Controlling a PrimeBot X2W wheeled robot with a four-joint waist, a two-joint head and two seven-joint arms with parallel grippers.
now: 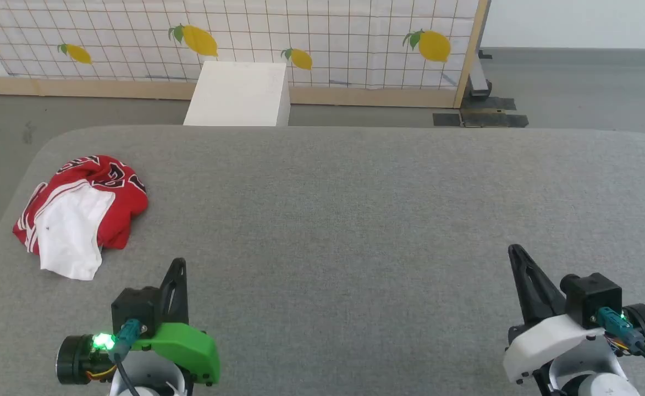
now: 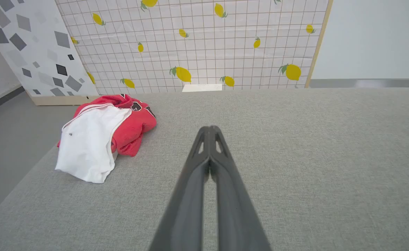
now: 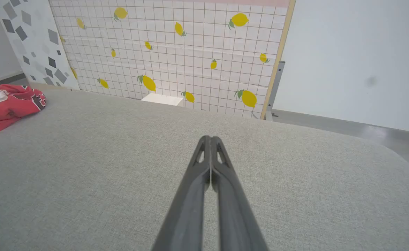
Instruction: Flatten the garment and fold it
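The garment (image 1: 80,212) lies crumpled in a heap near the left edge of the grey table, red cloth with a white part draped over its front and black lettering on top. In the left wrist view the garment (image 2: 103,134) sits ahead and to the left of my fingers. At the far left of the right wrist view the garment (image 3: 7,104) lies well away. My left gripper (image 1: 177,265) (image 2: 209,129) is shut and empty, hovering near the front, right of the heap. My right gripper (image 1: 514,250) (image 3: 210,138) is shut and empty at the front right.
The grey fabric table (image 1: 355,209) spreads wide between the grippers and to the far edge. Beyond it stand a white box (image 1: 240,93) and a lemon-patterned grid panel (image 1: 300,38). Grey floor (image 1: 3,132) lies off the table's left edge.
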